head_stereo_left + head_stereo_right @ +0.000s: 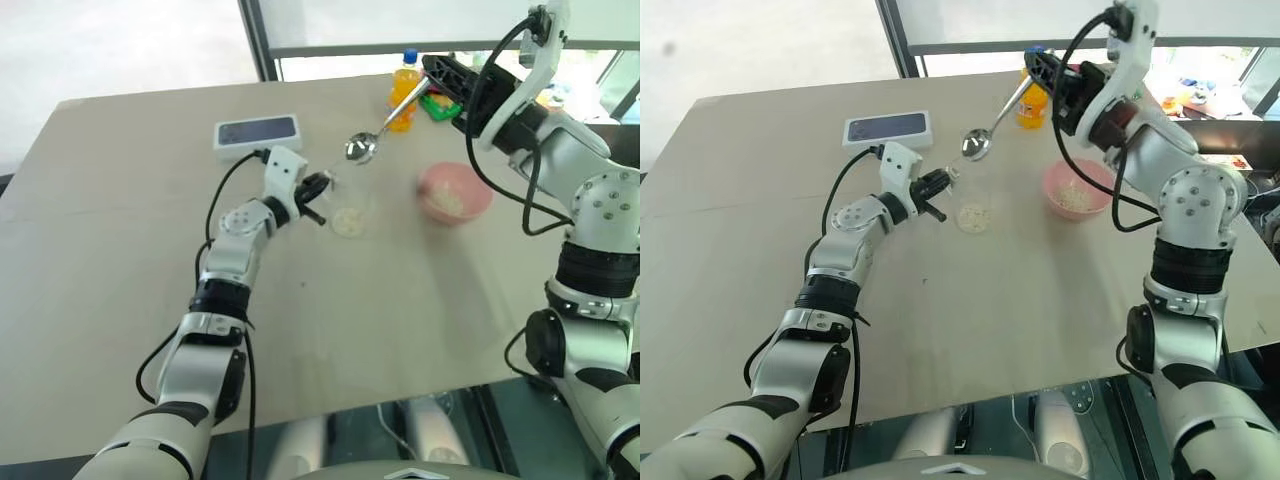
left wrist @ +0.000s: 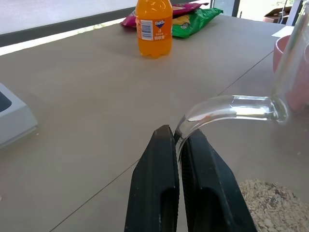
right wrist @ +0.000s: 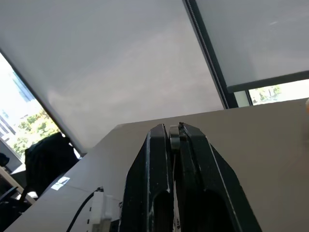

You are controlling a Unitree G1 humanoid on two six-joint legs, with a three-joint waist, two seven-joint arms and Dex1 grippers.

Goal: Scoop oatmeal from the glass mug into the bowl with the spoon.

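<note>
left claw (image 2: pixel 176 140) is pinched tight on the clear handle of the glass mug (image 1: pixel 352 205), which sits mid-worktop (image 1: pixel 120 300) with a pale layer of oatmeal (image 1: pixel 349 222) in its bottom. right claw (image 1: pixel 432 72) is up in the air at the far right, clamped on the handle end of the spoon (image 1: pixel 383 125), whose head hangs above and just behind the mug. the bowl (image 1: pixel 455 191) waits just right of the mug, with some flakes already inside. handling call: the mug is rigid, slick, breakable glass and fairly light, so that thin handle pinch could let it swivel; keep it planted on the worktop. the spoon is stiff and slim, and held so far back it may twist in the grip. the flakes are loose and dry, so they'll spill if the head tips.
</note>
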